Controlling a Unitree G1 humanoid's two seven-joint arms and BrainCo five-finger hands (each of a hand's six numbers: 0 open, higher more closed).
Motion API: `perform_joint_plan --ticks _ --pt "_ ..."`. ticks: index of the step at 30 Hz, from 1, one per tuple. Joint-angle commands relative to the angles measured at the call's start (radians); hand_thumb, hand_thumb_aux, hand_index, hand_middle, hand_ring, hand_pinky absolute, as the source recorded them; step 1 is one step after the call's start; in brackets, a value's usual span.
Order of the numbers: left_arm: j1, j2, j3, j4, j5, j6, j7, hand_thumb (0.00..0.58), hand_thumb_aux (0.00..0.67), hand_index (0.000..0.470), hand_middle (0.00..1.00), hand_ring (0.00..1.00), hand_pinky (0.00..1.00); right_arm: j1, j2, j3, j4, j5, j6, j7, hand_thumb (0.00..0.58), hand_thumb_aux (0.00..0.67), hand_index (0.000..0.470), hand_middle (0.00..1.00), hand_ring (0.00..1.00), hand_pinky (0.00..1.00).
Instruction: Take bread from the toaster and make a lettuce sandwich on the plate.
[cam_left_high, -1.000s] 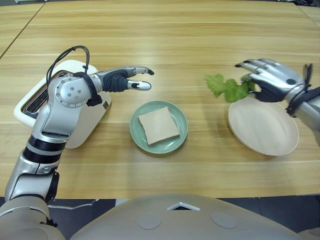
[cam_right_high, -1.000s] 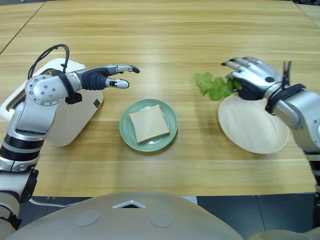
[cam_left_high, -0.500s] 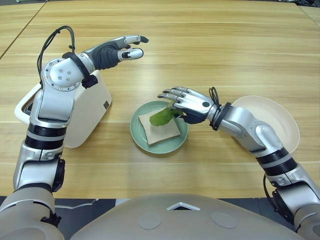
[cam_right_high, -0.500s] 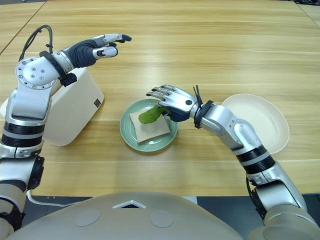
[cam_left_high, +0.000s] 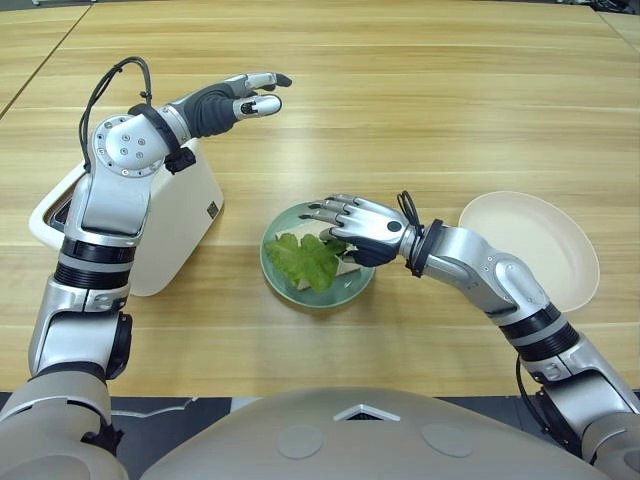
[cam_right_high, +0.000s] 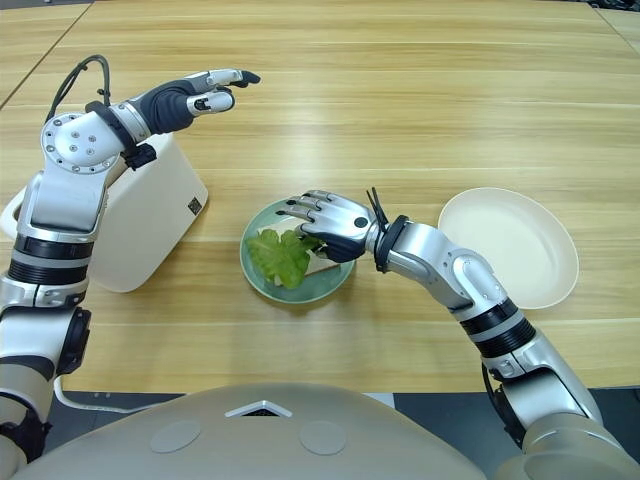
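Toward the table's (cam_left_high: 420, 90) front edge, green plate (cam_left_high: 320, 299): midway between left and right edges, carrying bread and lettuce.
Bread (cam_left_high: 347, 268): flat on the green plate, mostly covered, a pale corner showing under the right hand.
Lettuce (cam_left_high: 305, 262): spread over the bread, right edge tucked beneath the right hand.
Right hand (cam_left_high: 362, 226): palm down over the green plate's right half; hold on the leaf cannot be told.
Left hand (cam_left_high: 232, 101): raised beyond the toaster, fingers stretched wide and straight, holding nothing.
Toaster (cam_left_high: 180, 235): white, by the left edge, near the green plate.
Beige plate (cam_left_high: 540, 240): by the right edge, apart from the green plate.
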Motion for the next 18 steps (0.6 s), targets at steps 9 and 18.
perform_joint_plan --ticks 9,18 --pt "-0.009 0.003 -0.003 0.012 -0.005 -0.017 -0.001 0.000 0.000 0.000 0.00 0.00 0.00 -0.041 -0.015 -0.025 0.068 -0.118 -0.016 -0.103 0.580 0.670 0.470 0.00 0.00 0.00" --pt "-0.007 0.001 -0.004 0.010 -0.010 -0.022 -0.002 0.000 0.000 0.000 0.00 0.00 0.00 -0.082 -0.010 -0.066 0.082 -0.128 -0.082 -0.289 0.580 0.670 0.470 0.00 0.00 0.00"
